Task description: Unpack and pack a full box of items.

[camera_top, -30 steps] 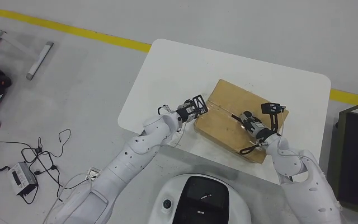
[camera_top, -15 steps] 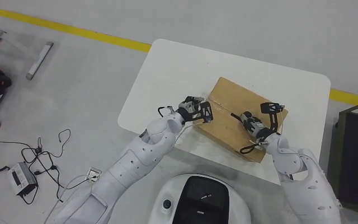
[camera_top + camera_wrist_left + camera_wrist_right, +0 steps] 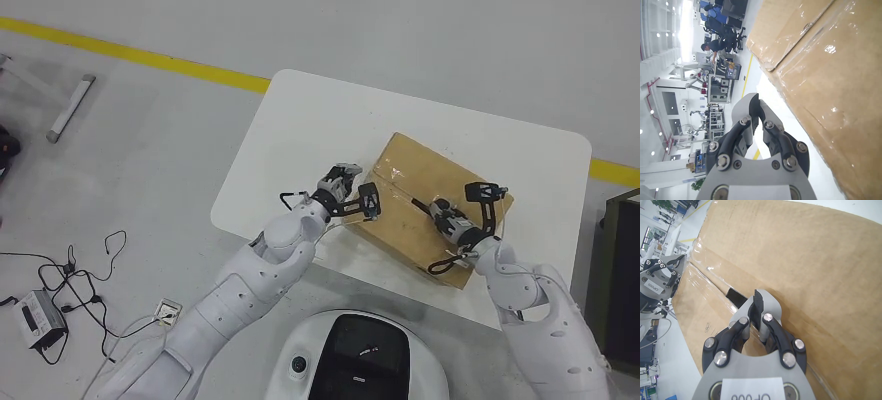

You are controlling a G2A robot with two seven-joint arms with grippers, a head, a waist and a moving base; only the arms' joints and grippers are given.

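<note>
A taped cardboard box [image 3: 425, 215] lies on the white table [image 3: 300, 130]. Clear tape runs along its centre seam [image 3: 715, 283], and a dark gap [image 3: 734, 296] shows where the flaps part. My right gripper [image 3: 756, 297] is shut, its tips resting on the seam just beside that gap; in the top view the right gripper [image 3: 418, 205] sits over the middle of the lid. My left gripper [image 3: 758, 101] is shut with nothing in it, close to the box's left side [image 3: 829, 94] near the seam's end. The left gripper [image 3: 366, 200] is just off the box's left edge.
The table's far left part [image 3: 290, 120] is bare white surface. On the floor lie cables [image 3: 70, 290] at the left and a yellow line [image 3: 150, 58] beyond the table. A dark cabinet [image 3: 620, 270] stands at the right edge.
My left gripper has turned and moved slightly away from the robot, beside the box's left edge. The box has shifted slightly away from the robot. The right gripper stays at the seam.
</note>
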